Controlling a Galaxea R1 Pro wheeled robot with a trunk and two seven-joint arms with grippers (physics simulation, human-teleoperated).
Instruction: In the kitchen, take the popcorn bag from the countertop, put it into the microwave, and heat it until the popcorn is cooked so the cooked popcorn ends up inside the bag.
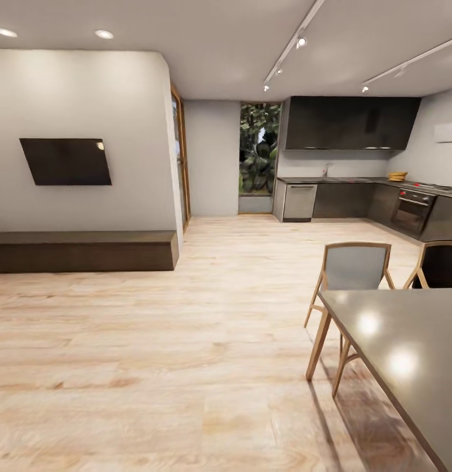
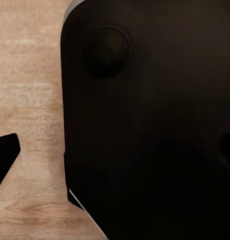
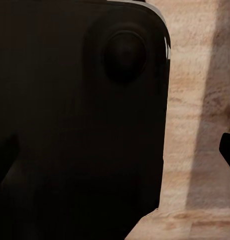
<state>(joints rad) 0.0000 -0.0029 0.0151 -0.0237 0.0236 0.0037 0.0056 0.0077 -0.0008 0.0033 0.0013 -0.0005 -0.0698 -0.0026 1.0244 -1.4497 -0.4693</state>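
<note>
Still out in the living area, well short of the kitchen. Far end of the room has the dark kitchen run with a long tabletop (image 1: 357,179), an oven (image 1: 412,210) set in the right leg and a steel dishwasher (image 1: 299,201) at the left end. Something yellowish (image 1: 397,176) on that tabletop, too small to call. Can't pick out the popcorn bag or the microwave from here, so presumably somewhere along that far run.

Closer in: grey dining table (image 1: 409,354) at the right with two wooden chairs (image 1: 352,275), wall TV (image 1: 66,160) and low bench (image 1: 81,250) on the left, open wood floor (image 1: 186,367) between.

Both wrist views looking down at wood floor past a big dark body part, probably arms tucked in for driving. Jaws: can't tell for either side, spread or pressed together.

Best guess for what's next: roll forward across the open floor, keeping left of the dining table and chairs.
</note>
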